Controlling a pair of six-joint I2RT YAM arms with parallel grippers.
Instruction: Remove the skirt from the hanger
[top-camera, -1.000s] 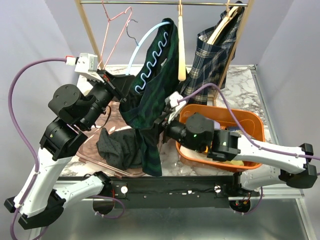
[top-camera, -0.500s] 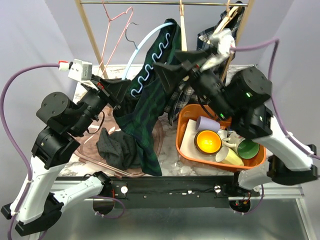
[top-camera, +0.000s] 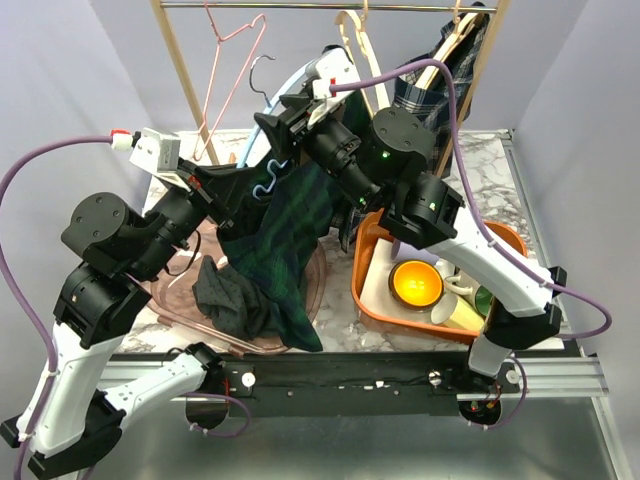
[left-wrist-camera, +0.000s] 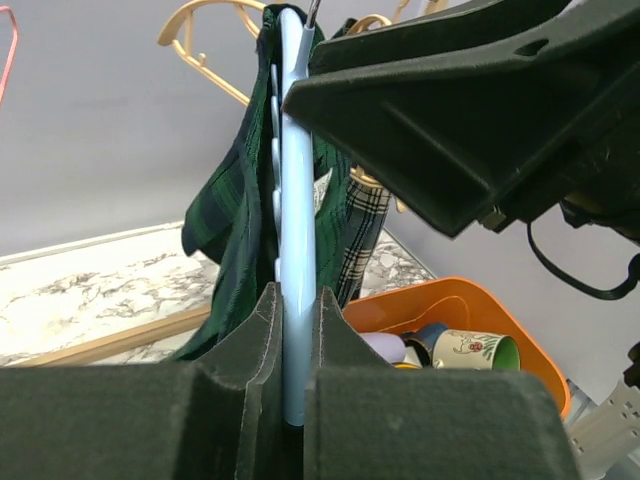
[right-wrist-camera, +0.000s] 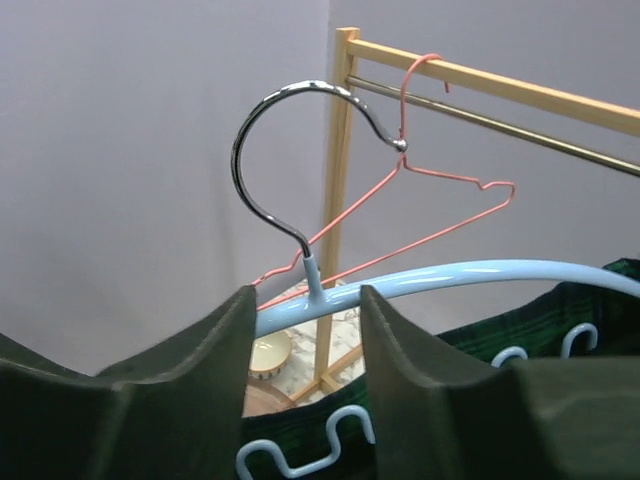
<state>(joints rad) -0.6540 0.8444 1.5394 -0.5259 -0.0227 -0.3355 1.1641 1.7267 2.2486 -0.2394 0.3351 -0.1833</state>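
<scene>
The light-blue hanger (top-camera: 263, 187) is off the rail, its chrome hook (right-wrist-camera: 262, 130) free in the air. The dark green plaid skirt (top-camera: 285, 240) hangs from it down toward the table. My left gripper (top-camera: 240, 185) is shut on the hanger's lower end; in the left wrist view the blue bar (left-wrist-camera: 297, 200) stands pinched between the pads, with the skirt (left-wrist-camera: 235, 220) behind it. My right gripper (top-camera: 272, 125) is at the hanger's top. In the right wrist view its fingers (right-wrist-camera: 305, 300) stand apart on either side of the hook's stem, in front of the blue bar (right-wrist-camera: 480, 272) and above the skirt (right-wrist-camera: 600, 295).
An orange bin (top-camera: 372, 230) of cups sits right of the skirt. On the rail hang a pink wire hanger (top-camera: 225, 70), a wooden hanger (top-camera: 350, 30) and a plaid garment (top-camera: 455, 60). A dark cloth (top-camera: 225, 290) lies on the table. The rack post (top-camera: 180, 70) stands at left.
My right arm has swung up from beside the bin to the hanger's top, and its jaws have narrowed. The hanger and skirt have shifted left and lower. The left grip is unchanged.
</scene>
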